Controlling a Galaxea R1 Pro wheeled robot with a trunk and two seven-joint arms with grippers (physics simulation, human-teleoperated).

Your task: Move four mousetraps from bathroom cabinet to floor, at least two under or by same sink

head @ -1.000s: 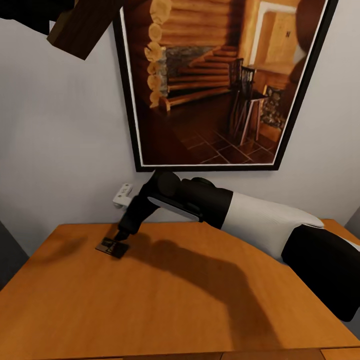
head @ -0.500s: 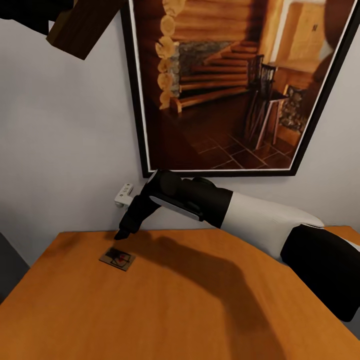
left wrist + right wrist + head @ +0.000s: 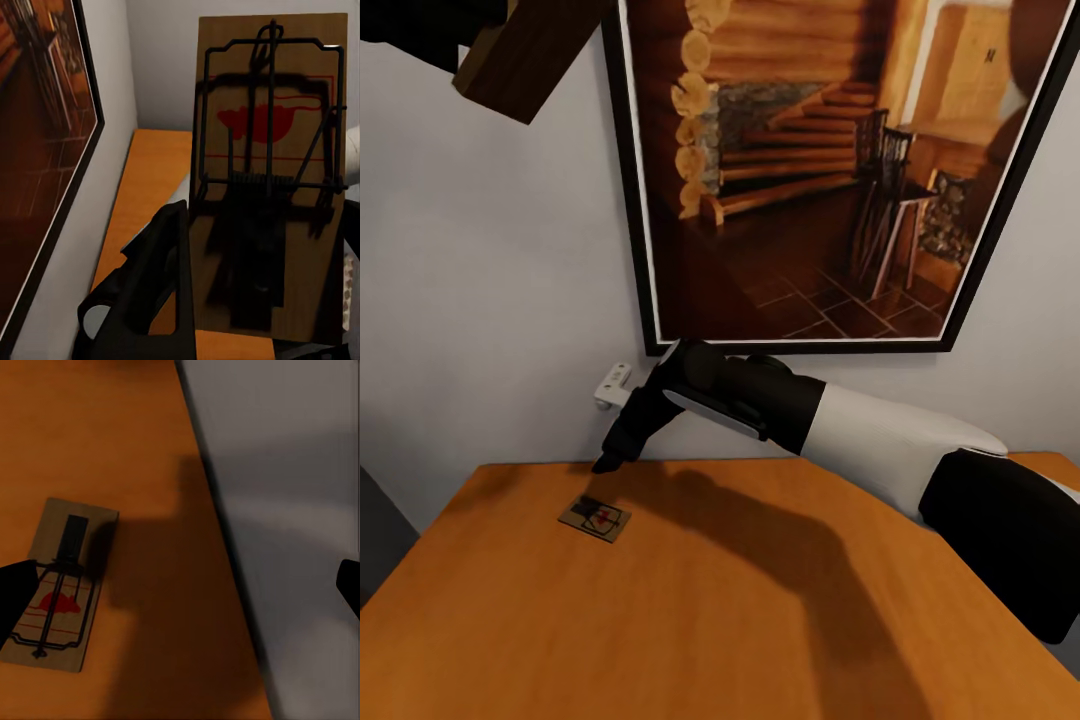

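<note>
Right gripper (image 3: 608, 462) spread, hovering just above mousetrap (image 3: 594, 518) on cabinet (image 3: 780, 620) (not lined up to grab); left gripper (image 3: 225, 330) pinching another mousetrap (image 3: 274, 150).

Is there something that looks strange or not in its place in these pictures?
Nothing is spilled or broken. One mousetrap lies flat on the cabinet top, turned askew to its edges, with the right pincer open just above it. The left pincer holds another mousetrap upright.
</note>
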